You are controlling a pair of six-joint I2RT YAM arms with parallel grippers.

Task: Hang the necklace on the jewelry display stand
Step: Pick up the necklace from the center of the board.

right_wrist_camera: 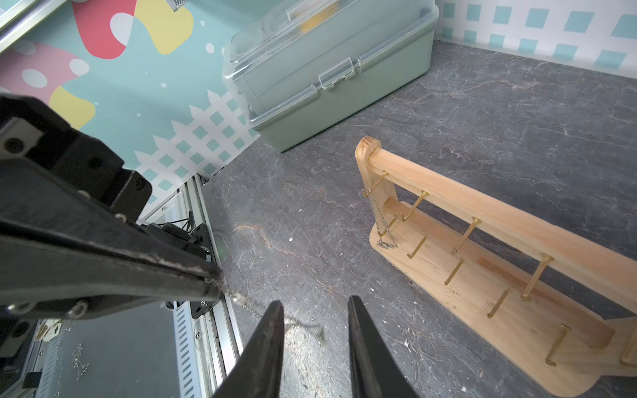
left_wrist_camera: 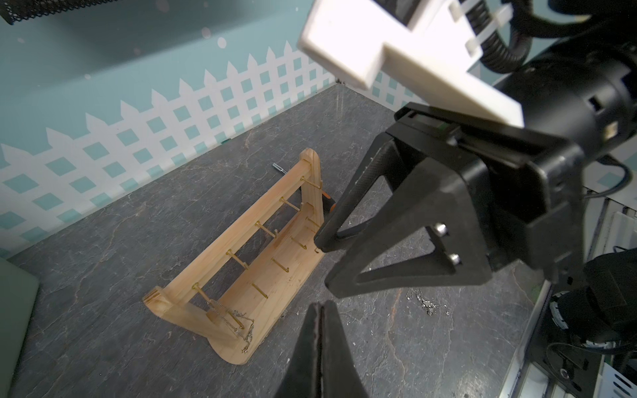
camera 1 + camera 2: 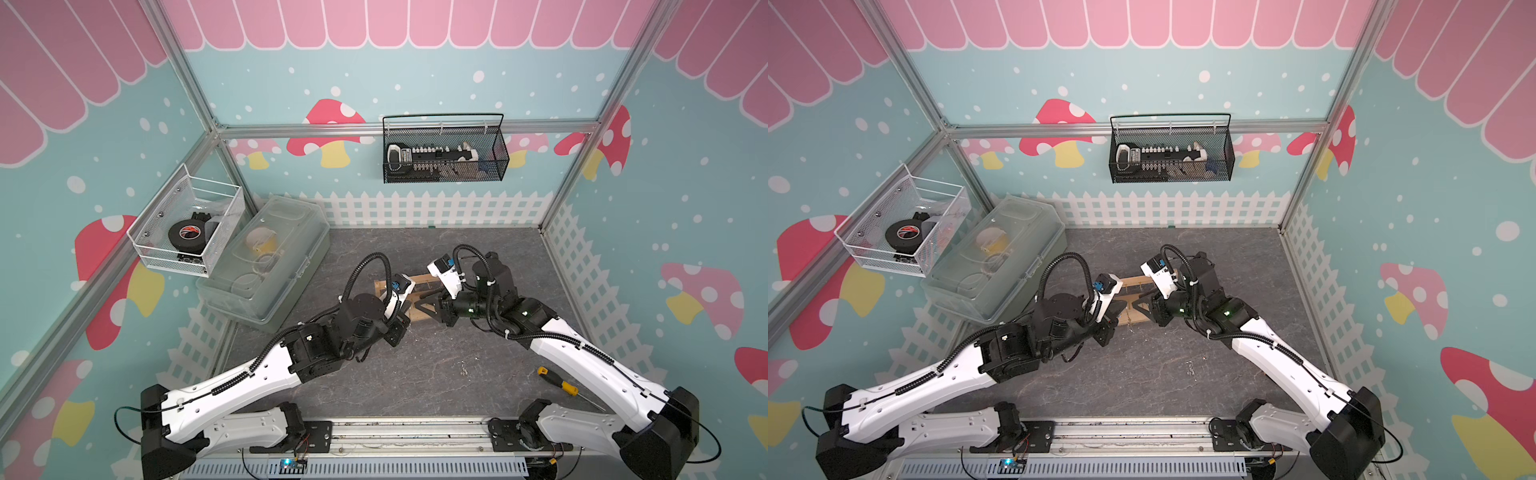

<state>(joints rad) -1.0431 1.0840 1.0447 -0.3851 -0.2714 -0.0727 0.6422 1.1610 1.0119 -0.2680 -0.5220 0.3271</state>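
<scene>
The light-wood jewelry display stand (image 1: 482, 220) stands mid-table, also seen in the left wrist view (image 2: 262, 248) and partly under both arms in both top views (image 3: 384, 286) (image 3: 1133, 282). One fine chain hangs on its end peg (image 1: 381, 224) (image 2: 234, 317). My left gripper (image 1: 217, 282) (image 2: 320, 310) is shut on a thin silver necklace (image 1: 241, 299), in front of the stand's end. The chain's free end droops between the fingers of my open right gripper (image 1: 315, 303) (image 2: 327, 265), without being pinched.
A clear lidded plastic box (image 3: 266, 266) (image 1: 327, 75) sits at the left rear of the table. A yellow-handled screwdriver (image 3: 559, 384) lies at the front right. A small silvery patch (image 2: 425, 303) glints on the table. Wire baskets (image 3: 187, 228) (image 3: 444, 149) hang on the walls.
</scene>
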